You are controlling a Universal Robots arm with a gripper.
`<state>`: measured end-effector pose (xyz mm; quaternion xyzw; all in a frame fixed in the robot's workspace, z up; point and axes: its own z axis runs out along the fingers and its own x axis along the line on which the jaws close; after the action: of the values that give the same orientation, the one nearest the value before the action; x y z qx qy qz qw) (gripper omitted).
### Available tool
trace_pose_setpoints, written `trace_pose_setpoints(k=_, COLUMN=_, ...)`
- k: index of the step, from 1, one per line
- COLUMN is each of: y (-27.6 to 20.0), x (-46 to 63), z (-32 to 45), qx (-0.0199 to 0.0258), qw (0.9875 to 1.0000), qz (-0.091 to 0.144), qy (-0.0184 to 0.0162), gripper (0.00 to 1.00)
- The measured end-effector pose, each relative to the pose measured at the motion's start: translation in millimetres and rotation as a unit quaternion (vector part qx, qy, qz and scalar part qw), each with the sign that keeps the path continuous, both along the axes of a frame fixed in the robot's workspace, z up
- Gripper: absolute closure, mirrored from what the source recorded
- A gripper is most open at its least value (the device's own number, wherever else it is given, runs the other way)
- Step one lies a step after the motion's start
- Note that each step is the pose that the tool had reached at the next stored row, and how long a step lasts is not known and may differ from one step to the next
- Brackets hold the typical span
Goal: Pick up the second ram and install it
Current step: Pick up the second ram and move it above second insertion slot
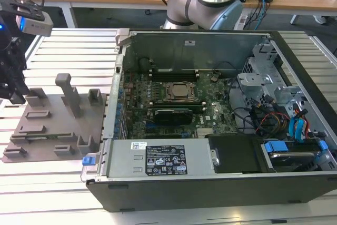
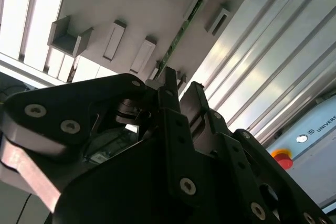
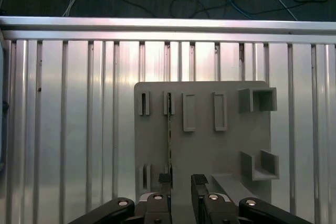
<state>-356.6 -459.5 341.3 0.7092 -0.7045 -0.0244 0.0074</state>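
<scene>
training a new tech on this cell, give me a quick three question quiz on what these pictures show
1. True or false: the second ram lies inside the computer case.
2. The hand hangs over: A the fixture plate; B the CPU socket; C the power supply.
3. Fill in: the second ram stands on its ____ in the fixture plate.
Key: 1 false, it stands in the fixture plate outside the case. 2 A. 3 edge.
</scene>
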Motion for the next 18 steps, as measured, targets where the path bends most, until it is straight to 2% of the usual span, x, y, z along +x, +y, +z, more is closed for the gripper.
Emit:
trace_pose_setpoints(k=9, y=0.0, x=0.0, z=-8.1, qx=0.0, qw=1.0, qz=0.0, qy=-0.0001, gripper=0.7)
trace_pose_setpoints(k=18, y=-0.7, x=0.0, z=-26.4, qx=0.0, qw=1.0, qz=0.0, qy=0.0, gripper=0.7)
